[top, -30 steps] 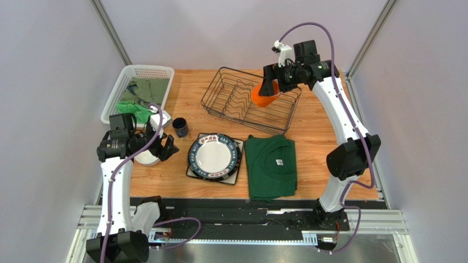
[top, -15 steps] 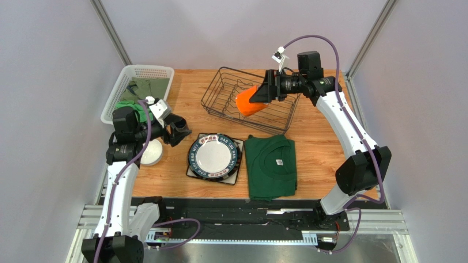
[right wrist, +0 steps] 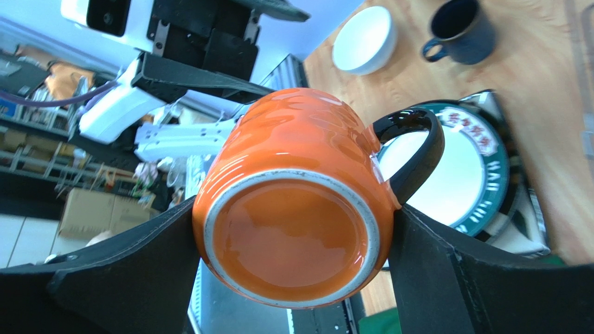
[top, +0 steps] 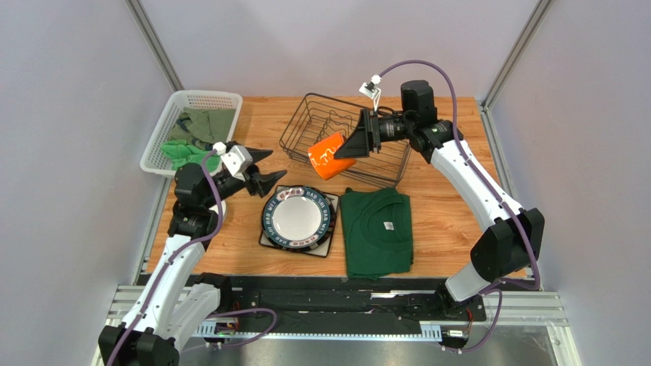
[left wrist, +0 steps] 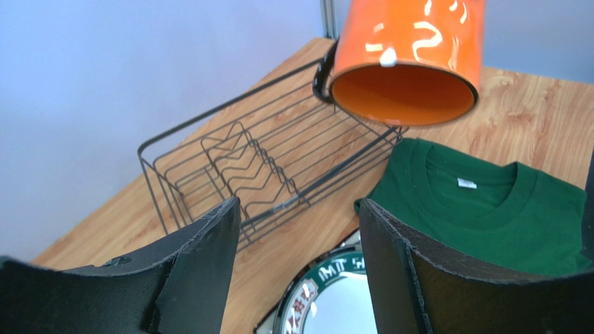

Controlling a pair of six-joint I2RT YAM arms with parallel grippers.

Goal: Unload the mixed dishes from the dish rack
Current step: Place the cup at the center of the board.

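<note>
1. The right arm (top: 466, 171) reaches in from the right side of the wooden desk (top: 443, 198), its jaws clamped on an orange mug (top: 327, 155).
2. The mug is held in the air on its side, over the near left edge of the wire dish rack (top: 306, 141). Its open mouth faces the left arm (top: 195, 198).
3. From the right wrist, the mug's glazed base fills the gap between the two jaws, one pressed against each side. Its black handle (right wrist: 418, 149) juts out to the right.
4. The dish rack stands at the far middle of the desk, with its wavy plate dividers (left wrist: 240, 163) in plain sight from the left wrist.
5. The left jaws stand apart with nothing between them. They are raised above the desk just left of a round plate (top: 299, 217) and point toward the mug and the rack.
6. The round plate, white in the middle with a dark lettered rim, lies on the desk in front of the rack.
7. A folded green T-shirt (top: 376, 229) lies flat just to the right of the plate.
8. A white bowl (right wrist: 362, 40) and a dark blue mug (right wrist: 463, 29) sit upright on the desk, close together beyond the plate in the right wrist view.
9. A white plastic basket (top: 200, 95) at the far left corner holds green cloth (top: 200, 126).
</note>
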